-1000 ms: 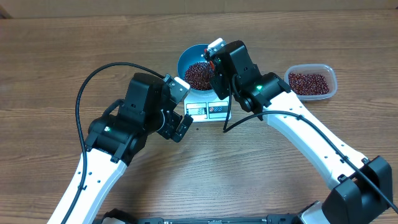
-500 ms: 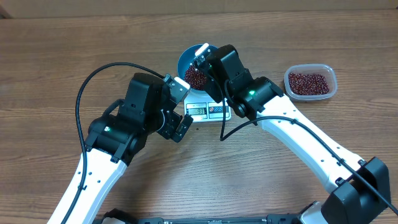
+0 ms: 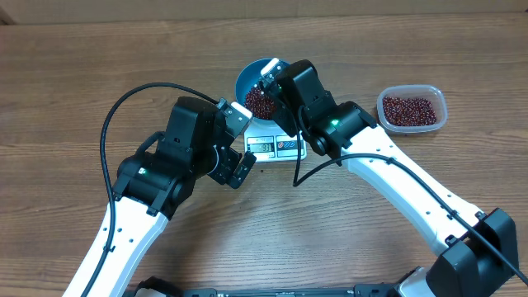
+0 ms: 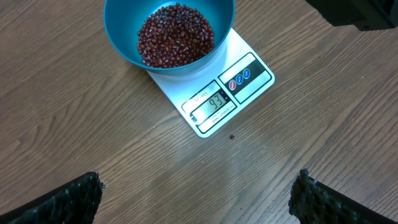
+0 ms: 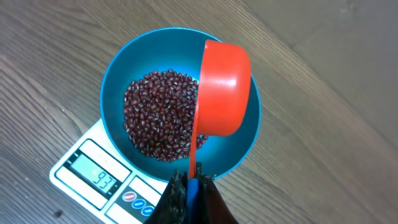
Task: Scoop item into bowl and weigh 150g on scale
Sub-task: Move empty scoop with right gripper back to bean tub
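The bright-blue bowl [image 5: 112,81] stands on the white scale [image 5: 93,177], whose display reads 93. A heap of dark red-brown beans [image 5: 155,118] fills the bowl's bottom. My right gripper [image 5: 193,180] is shut on the handle of a red scoop [image 5: 224,87], which hangs tipped on its side over the bowl's right half, its outer wall toward the camera. In the overhead view the right gripper [image 3: 276,82] sits over the bowl [image 3: 250,76]. My left gripper [image 4: 196,199] stands open and empty above bare table, in front of the scale [image 4: 252,74].
A clear plastic tub [image 3: 411,109] holding more beans stands to the right of the scale. A single loose bean [image 4: 231,137] lies on the wood just in front of the scale. A black cable [image 3: 111,124] loops over the left arm.
The right gripper stayed over the bowl with the scoop and only turned a little. The left arm has not moved.
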